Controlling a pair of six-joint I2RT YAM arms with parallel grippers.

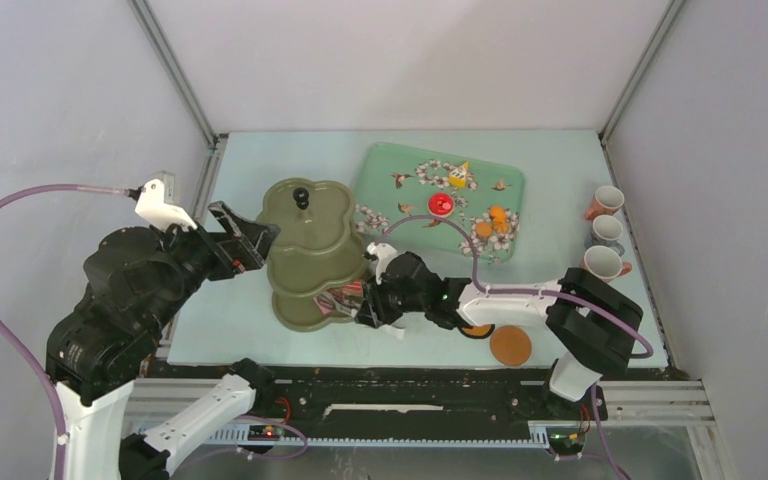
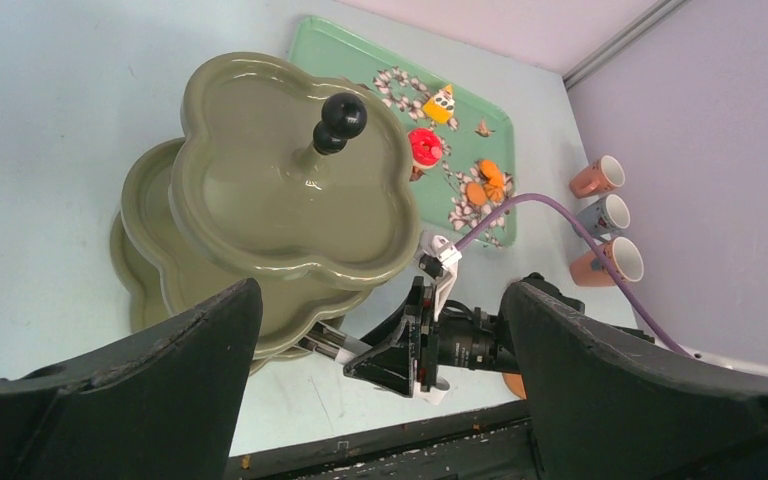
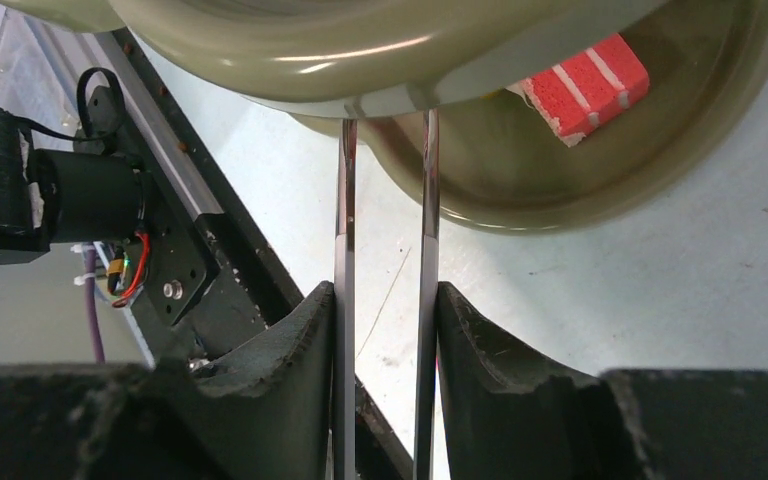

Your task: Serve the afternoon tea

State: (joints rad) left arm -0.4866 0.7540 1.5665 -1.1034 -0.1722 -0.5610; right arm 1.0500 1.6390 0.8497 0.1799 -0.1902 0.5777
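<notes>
The olive-green three-tier stand (image 1: 305, 240) (image 2: 280, 190) stands left of centre. My right gripper (image 1: 370, 300) (image 3: 385, 300) is shut on the metal tongs (image 3: 345, 200) (image 2: 325, 345). The tongs' arms reach under the upper tiers into the bottom tier (image 3: 520, 170), and their tips are hidden. A red pastry with white stripes (image 3: 585, 85) (image 1: 335, 300) lies on that tier, behind the tongs. My left gripper (image 1: 245, 238) (image 2: 380, 290) hangs open beside the stand's left edge, holding nothing. Red (image 1: 441, 204), yellow (image 1: 460, 177) and orange (image 1: 498, 217) pastries lie on the tray.
The mint-green floral tray (image 1: 385, 165) lies behind and right of the stand. Three cups (image 1: 605, 201) (image 1: 607, 232) (image 1: 603, 262) stand in a row at the right edge. A brown coaster (image 1: 510, 346) lies by the near edge, a dark one (image 1: 477, 330) partly under my right arm.
</notes>
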